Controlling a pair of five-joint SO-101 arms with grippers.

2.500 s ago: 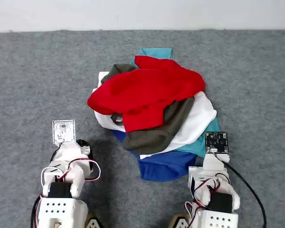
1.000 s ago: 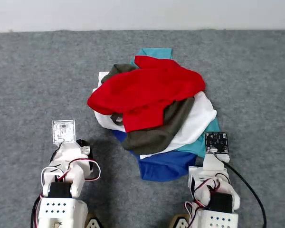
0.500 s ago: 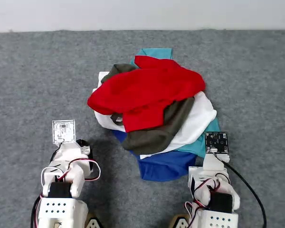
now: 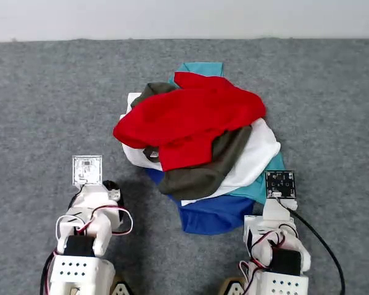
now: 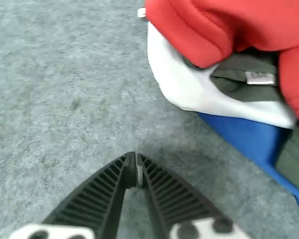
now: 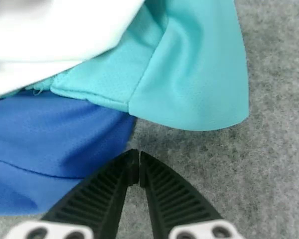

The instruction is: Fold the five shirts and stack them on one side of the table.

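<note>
Jaws of the left gripper (image 5: 137,167) were found pressed together on nothing, their tips set over the grey felt-like table cover (image 5: 55,89). Ahead of them, toward the right arm's side and apart from the tips, the crumpled pile was heaped. A bright red fleecy shirt (image 4: 184,117) was laid on top, a dark olive shirt (image 4: 200,175) under it, then a white shirt (image 4: 261,153). A royal blue mesh shirt (image 4: 212,218) and a turquoise mesh shirt (image 6: 189,74) were spread lowest. Jaws of the right gripper (image 6: 138,164) were likewise closed and empty, their tips placed just beside the blue shirt's edge, with the turquoise hem near, just ahead.
</note>
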